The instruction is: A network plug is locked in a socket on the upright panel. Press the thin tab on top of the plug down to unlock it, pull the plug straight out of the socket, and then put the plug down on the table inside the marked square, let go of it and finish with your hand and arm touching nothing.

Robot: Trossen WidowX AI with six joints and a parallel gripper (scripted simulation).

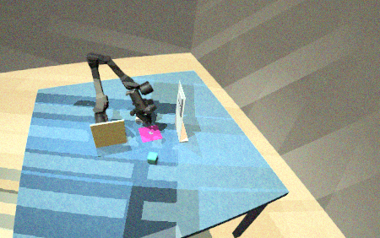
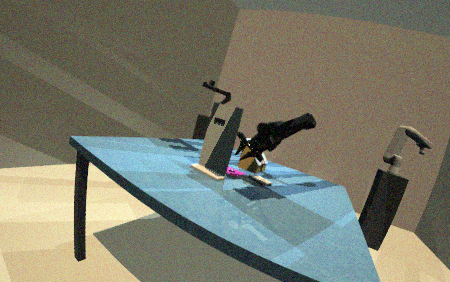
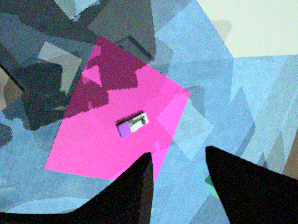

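The network plug (image 3: 132, 123) lies on the magenta marked square (image 3: 93, 143) of the blue table (image 1: 219, 177), free of the gripper (image 3: 178, 183), whose dark fingers stand partly apart above it, gripping nothing. No writing is legible anywhere.

The bench (image 1: 219, 177) wears a matt blue top, patched in lighter and darker bands like painted board. The marked square (image 3: 100, 143) is a flat, unshiny magenta. The gripper (image 3: 178, 209) has matt black fingers (plastic, by the look). The upright panel (image 1: 181, 110) is pale and smooth; the small board (image 1: 109, 133) a dull cardboard-brown.
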